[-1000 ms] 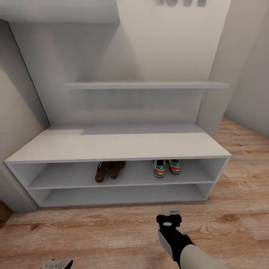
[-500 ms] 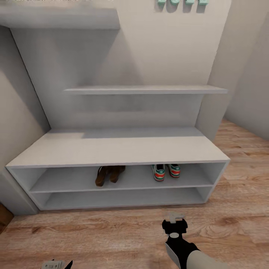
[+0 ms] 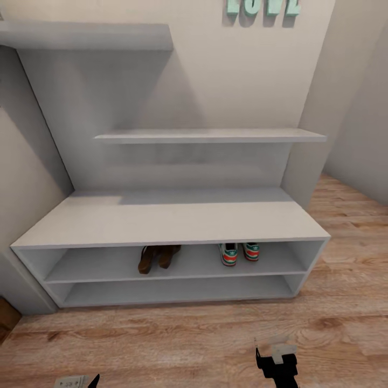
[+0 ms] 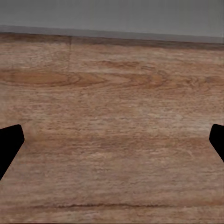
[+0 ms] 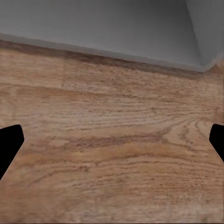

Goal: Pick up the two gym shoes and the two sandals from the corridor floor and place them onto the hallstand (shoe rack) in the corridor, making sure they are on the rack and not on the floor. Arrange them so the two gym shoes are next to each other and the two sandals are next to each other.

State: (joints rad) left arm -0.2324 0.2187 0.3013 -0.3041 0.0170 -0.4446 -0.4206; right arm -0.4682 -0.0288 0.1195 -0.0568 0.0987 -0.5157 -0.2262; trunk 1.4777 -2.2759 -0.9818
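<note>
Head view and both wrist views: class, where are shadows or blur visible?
Head view: shadow darkens the back of the hallstand compartment behind the sandals; the right gripper looks smeared. Left wrist view: floor grain is soft. Right wrist view: likewise soft.

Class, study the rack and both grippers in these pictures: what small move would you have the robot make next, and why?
Probably none beyond keeping both arms back. The two sandals sit side by side on the hallstand's upper open shelf, the two gym shoes side by side to their right. The left gripper and right gripper are open over bare corridor floor.
</note>
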